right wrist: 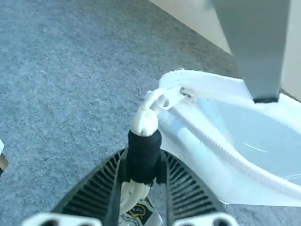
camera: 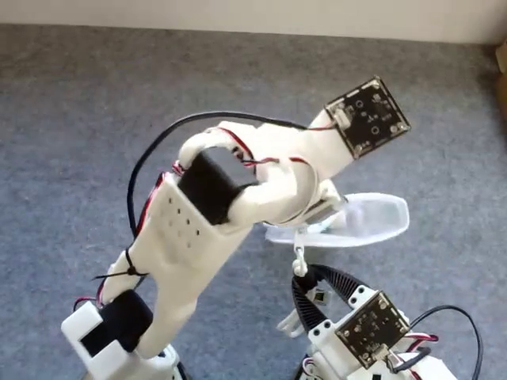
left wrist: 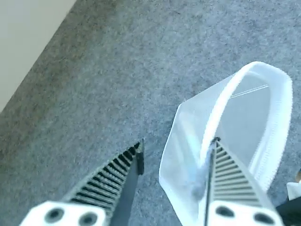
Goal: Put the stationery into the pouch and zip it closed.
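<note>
A translucent white pouch with a white zipper band hangs above the grey carpet, its mouth standing open. My left gripper is open at the pouch mouth. One ribbed finger is over the opening and the other is outside above the carpet. My right gripper is shut on the zipper pull, a black sleeve on a white cord leading to the slider at the pouch's end. From above, that gripper sits just in front of the pouch. I cannot tell what is inside the pouch.
Grey carpet covers the whole work surface. A pale wall strip runs along the far edge. The left arm's white body crosses the middle, and its grey finger hangs over the pouch in the right wrist view.
</note>
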Controlling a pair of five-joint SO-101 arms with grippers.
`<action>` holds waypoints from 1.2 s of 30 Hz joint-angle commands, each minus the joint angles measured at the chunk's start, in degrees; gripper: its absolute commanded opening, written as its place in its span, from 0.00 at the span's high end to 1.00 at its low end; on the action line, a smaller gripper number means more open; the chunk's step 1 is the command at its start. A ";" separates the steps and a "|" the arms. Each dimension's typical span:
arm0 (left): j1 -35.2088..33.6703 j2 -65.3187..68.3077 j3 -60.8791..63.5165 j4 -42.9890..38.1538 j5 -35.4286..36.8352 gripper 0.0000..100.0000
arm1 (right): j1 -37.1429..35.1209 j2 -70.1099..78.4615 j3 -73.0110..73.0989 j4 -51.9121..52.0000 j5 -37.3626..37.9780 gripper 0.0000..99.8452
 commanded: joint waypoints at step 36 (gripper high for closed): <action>1.10 -38.46 36.70 1.67 -12.66 0.74 | 8.31 -0.48 -9.10 -2.33 0.09 1.00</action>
